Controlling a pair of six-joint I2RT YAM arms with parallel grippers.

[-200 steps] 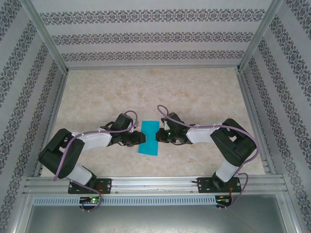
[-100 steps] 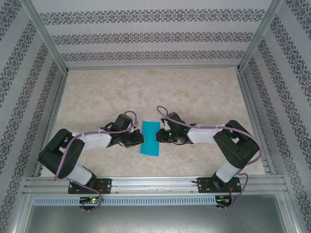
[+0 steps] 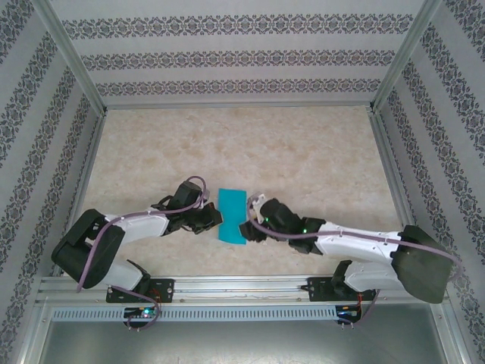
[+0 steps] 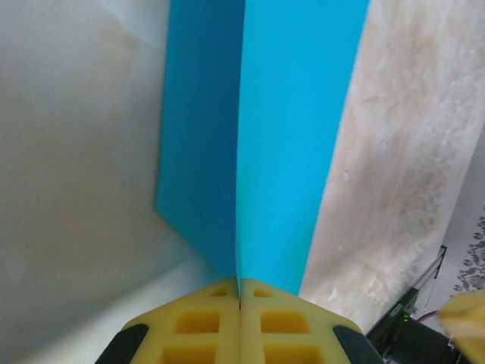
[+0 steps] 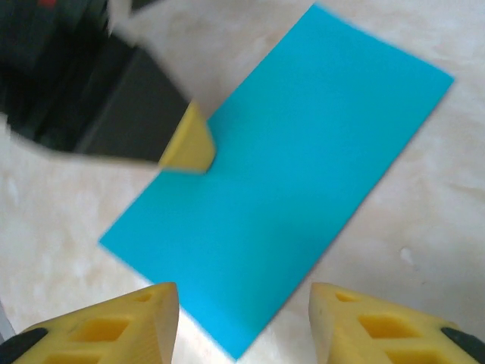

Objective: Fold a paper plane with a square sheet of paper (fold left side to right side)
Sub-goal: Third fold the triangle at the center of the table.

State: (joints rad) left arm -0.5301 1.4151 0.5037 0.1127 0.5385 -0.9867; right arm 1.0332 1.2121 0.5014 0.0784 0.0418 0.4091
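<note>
L jaws: just shut, now together, clamped on sheet (image 3: 232, 215) left edge.
R jaws: just opened, apart, above sheet's near end.
Sheet: narrow rectangle on surface (image 3: 303, 152), between arms.
Means: prob. left-to-right fold done; grip handed to L.

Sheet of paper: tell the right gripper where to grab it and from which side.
Probably the near short end of the sheet of paper, clear of the left gripper, which is shut on the left edge. It is a thin rectangle lying on the table, so only an edge offers purchase. The open right gripper should come in low from the near side.
</note>
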